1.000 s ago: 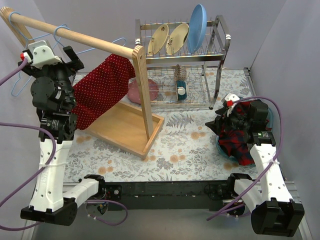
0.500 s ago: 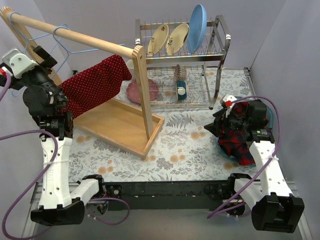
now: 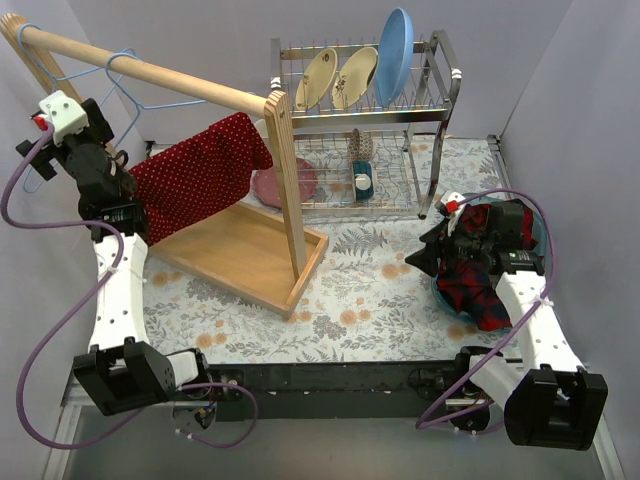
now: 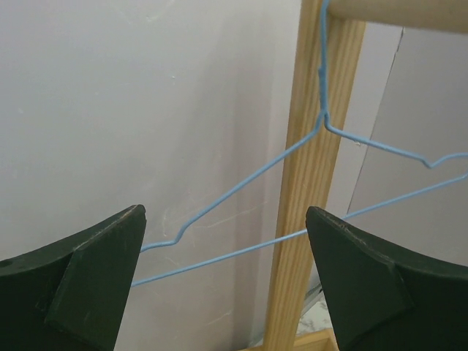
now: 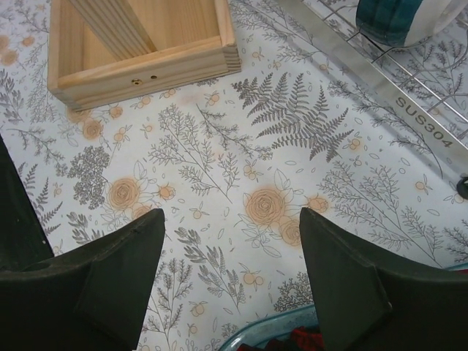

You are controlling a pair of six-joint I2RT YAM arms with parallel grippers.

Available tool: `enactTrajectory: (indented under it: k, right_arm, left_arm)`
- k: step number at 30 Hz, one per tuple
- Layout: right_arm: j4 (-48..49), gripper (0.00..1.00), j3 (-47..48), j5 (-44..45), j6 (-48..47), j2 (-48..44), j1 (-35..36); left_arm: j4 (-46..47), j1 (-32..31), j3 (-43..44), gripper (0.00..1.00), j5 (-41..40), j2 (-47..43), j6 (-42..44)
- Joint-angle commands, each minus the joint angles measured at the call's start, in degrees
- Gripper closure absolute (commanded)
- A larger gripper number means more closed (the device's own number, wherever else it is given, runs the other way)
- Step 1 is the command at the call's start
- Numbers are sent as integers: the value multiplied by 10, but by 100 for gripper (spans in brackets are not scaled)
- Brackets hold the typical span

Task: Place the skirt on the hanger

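Floral table [image 3: 370, 290]: one dotted skirt [image 3: 200, 170], two blue hangers [image 4: 325, 117]; left fingers [image 4: 88, 285] and right fingers [image 5: 365, 278] spread.

Ahead of your left hand [image 4: 224, 212] the hanger [image 4: 248, 178] hangs on the rail [image 3: 150, 72]; the skirt [image 3: 200, 175] hangs just to its right.

Blue plate [image 3: 394, 43] in dish rack [image 3: 400, 117]; plaid shirt [image 3: 470, 285]
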Motion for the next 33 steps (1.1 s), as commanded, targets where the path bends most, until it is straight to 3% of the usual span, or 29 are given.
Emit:
enactTrajectory:
  k: [1, 6, 22, 33]
  right_arm:
    - [-12, 19, 24, -26, -16, 14, -1]
    - [-25, 22, 30, -38, -22, 26, -1]
    - [-52, 24, 35, -69, -52, 52, -3]
    - [-91, 25, 48, -111, -95, 79, -3]
  left_arm:
    - [72, 3, -1, 11, 33, 11, 93]
    - [90, 3, -33, 22, 60, 39, 171]
    - [230, 8, -21, 21, 29, 127, 260]
    - [236, 18, 37, 21, 30, 174, 272]
